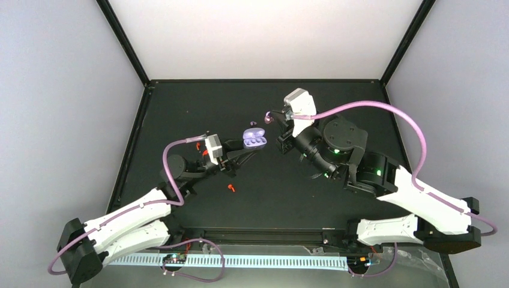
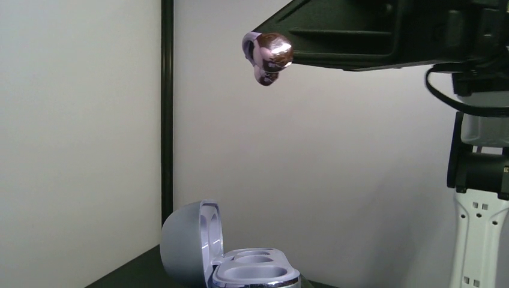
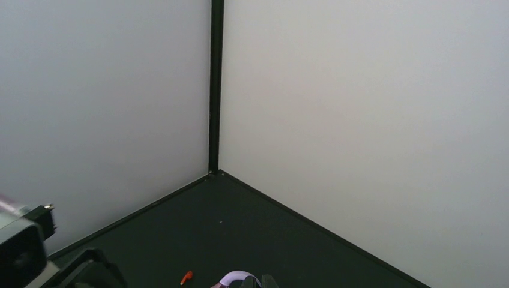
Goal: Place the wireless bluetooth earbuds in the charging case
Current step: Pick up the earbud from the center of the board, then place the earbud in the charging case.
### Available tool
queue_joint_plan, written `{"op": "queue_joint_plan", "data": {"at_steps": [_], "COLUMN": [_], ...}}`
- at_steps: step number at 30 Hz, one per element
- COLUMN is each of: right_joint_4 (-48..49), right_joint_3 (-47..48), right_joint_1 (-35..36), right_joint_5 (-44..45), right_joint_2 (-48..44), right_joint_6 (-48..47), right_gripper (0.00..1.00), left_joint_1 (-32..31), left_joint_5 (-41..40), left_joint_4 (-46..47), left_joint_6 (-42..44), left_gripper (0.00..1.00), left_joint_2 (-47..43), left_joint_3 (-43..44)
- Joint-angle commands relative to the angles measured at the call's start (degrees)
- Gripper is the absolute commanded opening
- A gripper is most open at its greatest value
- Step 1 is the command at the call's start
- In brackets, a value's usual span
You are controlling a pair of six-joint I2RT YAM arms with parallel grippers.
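So far: charging case [image 2: 255, 279] open, sockets empty
Right gripper [image 1: 271, 117]: pinching lavender earbud [image 2: 270, 55] above
Left gripper [image 1: 255, 150]: clamping that case
Remaining: seating

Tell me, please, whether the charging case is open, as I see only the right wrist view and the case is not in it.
Observer: Yes. In the left wrist view the charging case is open, its lid upright and both wells empty.
Operator: Thank you. Where is my bud relative to it?
Observer: The right hand pinches the lavender earbud high above the case. In the top view it shows behind and right of the wells, not centred on them.
Operator: Are other buds about?
Observer: A red-orange earbud lies loose on the near side of the case, to its left.
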Motion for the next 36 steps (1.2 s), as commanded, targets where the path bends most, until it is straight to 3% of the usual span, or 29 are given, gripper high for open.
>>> {"op": "queue_joint_plan", "data": {"at_steps": [1, 19, 26, 36], "right_joint_4": [4.27, 30.42, 35.48, 34.37], "right_joint_3": [-3.76, -17.16, -19.8, -20.17], "right_joint_1": [2.48, 9.17, 10.57, 11.28], "right_joint_5": [1.98, 16.95, 17.94, 17.34], "right_joint_2": [-1.32, -2.74, -1.78, 0.03], "right_joint_6": [-0.85, -10.71, -12.27, -10.0], "right_gripper": [0.01, 0.01, 0.01, 0.01], "left_joint_1": [0.5, 0.57, 0.45, 0.57], "left_joint_5": [0.25, 1.58, 1.63, 1.02], "left_joint_4": [1.59, 4.06, 3.68, 3.18], "left_joint_6": [1.24, 0.21, 0.92, 0.96], "left_gripper": [0.02, 0.02, 0.01, 0.02], "left_joint_2": [1.62, 2.79, 1.86, 1.63], "left_joint_3": [2.86, 2.75, 2.39, 2.82]}}
